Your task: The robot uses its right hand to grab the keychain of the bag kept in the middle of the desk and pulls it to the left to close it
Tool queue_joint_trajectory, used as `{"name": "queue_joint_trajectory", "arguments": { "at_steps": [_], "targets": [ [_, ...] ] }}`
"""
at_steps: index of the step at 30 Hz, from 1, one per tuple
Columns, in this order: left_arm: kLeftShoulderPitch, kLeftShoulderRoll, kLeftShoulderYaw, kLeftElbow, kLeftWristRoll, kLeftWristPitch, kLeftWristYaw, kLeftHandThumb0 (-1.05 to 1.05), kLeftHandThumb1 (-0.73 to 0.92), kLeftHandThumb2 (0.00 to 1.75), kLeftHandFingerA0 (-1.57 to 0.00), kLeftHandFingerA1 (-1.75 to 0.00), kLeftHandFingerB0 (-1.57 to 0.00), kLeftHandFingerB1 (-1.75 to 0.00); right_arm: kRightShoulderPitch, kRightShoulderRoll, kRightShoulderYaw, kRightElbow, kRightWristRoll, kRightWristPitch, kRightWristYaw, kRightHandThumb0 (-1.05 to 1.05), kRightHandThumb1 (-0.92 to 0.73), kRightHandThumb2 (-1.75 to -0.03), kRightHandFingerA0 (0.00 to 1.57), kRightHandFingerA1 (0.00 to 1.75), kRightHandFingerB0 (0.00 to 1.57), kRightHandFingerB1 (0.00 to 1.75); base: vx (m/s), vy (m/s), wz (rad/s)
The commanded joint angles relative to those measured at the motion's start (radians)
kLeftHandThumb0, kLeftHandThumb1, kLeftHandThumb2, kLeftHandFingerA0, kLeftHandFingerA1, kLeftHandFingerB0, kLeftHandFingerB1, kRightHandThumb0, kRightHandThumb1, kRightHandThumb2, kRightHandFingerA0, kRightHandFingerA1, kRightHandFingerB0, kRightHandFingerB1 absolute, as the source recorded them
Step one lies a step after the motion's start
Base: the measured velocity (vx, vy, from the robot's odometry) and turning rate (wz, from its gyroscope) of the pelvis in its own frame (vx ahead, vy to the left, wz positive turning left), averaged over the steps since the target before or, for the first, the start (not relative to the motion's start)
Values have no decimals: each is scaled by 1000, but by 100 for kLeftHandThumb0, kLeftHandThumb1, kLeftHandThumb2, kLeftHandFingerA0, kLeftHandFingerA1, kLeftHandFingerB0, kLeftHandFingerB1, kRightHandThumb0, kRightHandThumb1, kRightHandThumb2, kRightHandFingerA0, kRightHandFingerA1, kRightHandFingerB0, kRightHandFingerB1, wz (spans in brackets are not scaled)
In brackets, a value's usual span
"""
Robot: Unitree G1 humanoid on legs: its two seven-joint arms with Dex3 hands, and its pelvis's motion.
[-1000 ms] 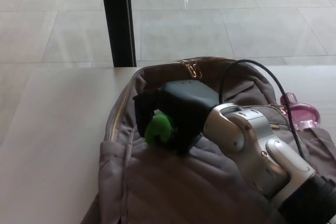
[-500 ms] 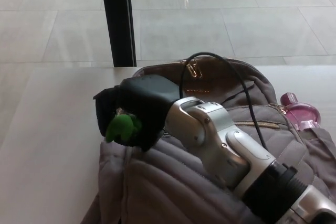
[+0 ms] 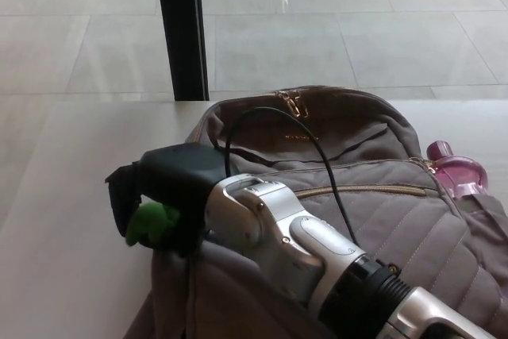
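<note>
Here, a taupe quilted bag [image 3: 373, 228] is seen lying in the middle of the pale desk [image 3: 63, 188], its top turned toward the far edge. A gold zip line [image 3: 365, 190] is drawn across its front panel, and a small gold pull [image 3: 290, 102] is seen at the far top of the bag. A bright green keychain [image 3: 149, 225] is held just past the bag's left edge, over the desk surface. The right hand [image 3: 159, 188] is closed around it, the black fingers being pinched on the green piece so that only its lower part is shown. The silver forearm [image 3: 274, 236] is laid diagonally across the near part of the bag, and a thin black cable [image 3: 320, 152] is looped above it. A pink bottle [image 3: 459, 172] is tucked at the bag's right side. A black post [image 3: 182, 29] is seen standing on the far tiled floor [image 3: 357, 29].

Compared with a second ago, the hand and keychain have been carried from over the middle of the bag to beyond its left side. The bag's top is seen unchanged.
</note>
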State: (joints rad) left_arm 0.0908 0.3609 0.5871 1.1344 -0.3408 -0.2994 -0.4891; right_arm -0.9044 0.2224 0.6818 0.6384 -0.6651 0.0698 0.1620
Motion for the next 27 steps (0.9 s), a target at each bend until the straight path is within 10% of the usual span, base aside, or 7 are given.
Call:
{"name": "queue_joint_trajectory", "arguments": {
  "at_steps": [1,18,20,21,23,24,27],
  "targets": [
    [4,8,-7,5,-6,-25,-2,-105,92,96,-103,-112,-98,-110,-56,165,17,86,3,8,-76,-35,-59,-101,87,169,73,142,0,0,0],
    [14,9,2,-7,-23,-13,-22,-105,92,95,-95,-119,-88,-119,-94,245,12,157,53,45,-67,-25,-53,-101,90,175,64,147,0,0,0],
    [16,12,5,-7,-26,-9,-23,-105,92,96,-95,-119,-88,-119,-105,249,19,157,50,69,-33,-33,-61,-84,74,159,63,121,0,0,0],
    [19,13,3,-9,-24,-8,-23,-105,92,98,-96,-117,-86,-119,-118,248,36,157,40,74,3,-41,-65,-72,79,137,41,69,0,0,0],
    [19,13,-1,-6,-17,-17,-18,-105,92,101,-94,-120,-84,-119,-130,246,54,138,40,94,78,-63,-53,-88,83,98,13,53,0,0,0],
    [17,13,-2,-3,-16,-14,-17,-105,92,97,-92,-120,-85,-120,-129,245,57,131,42,94,85,-67,-70,-62,78,89,8,44,0,0,0],
    [11,11,-2,1,-17,-14,-17,-105,92,97,-95,-119,-87,-119,-157,249,52,122,49,143,142,-101,-62,-96,0,16,0,15,0,0,0]
  ]
}}
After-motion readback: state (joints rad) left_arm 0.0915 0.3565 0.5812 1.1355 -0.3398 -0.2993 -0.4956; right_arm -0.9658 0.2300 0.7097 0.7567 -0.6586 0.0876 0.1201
